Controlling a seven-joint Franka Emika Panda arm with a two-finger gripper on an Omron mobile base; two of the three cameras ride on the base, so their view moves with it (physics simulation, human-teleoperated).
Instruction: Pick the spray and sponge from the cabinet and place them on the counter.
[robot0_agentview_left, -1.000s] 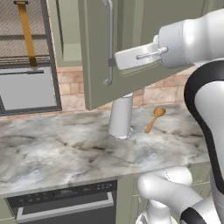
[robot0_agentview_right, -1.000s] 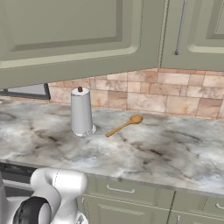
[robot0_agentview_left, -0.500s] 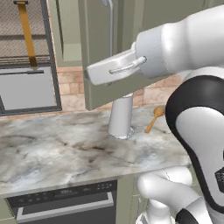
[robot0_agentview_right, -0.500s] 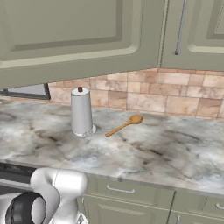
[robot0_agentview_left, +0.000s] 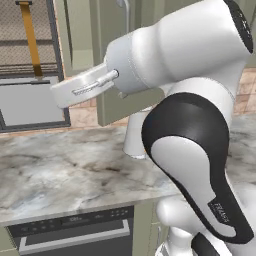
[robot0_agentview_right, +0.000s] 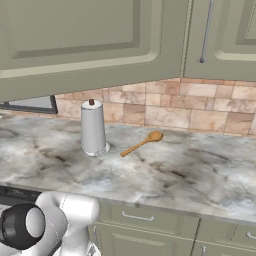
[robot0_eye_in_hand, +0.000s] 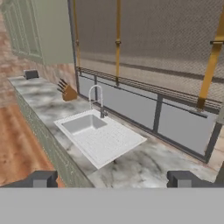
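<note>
The gripper (robot0_eye_in_hand: 112, 179) is standing fully released, its fingertips (robot0_eye_in_hand: 40, 178) spread wide apart and grasping nothing. It is pointing over the counter (robot0_eye_in_hand: 144, 164) toward the white sink (robot0_eye_in_hand: 98, 135), beyond which the wire-mesh unit (robot0_eye_in_hand: 166, 52) is rising. The cabinet (robot0_agentview_left: 107, 60) door is hanging above the counter behind the arm. Spray and sponge cannot be located.

Brick-tile backsplash (robot0_agentview_right: 190, 107) in tan and pink ran behind the worktop, a wire-mesh grey-framed window unit (robot0_eye_in_hand: 175, 65) with orange straps stood above a white sink (robot0_eye_in_hand: 98, 135) with a curved tap (robot0_eye_in_hand: 97, 98), wooden floor (robot0_eye_in_hand: 17, 144) lay below, a dark oven front (robot0_agentview_left: 75, 232) sat under the worktop.
</note>
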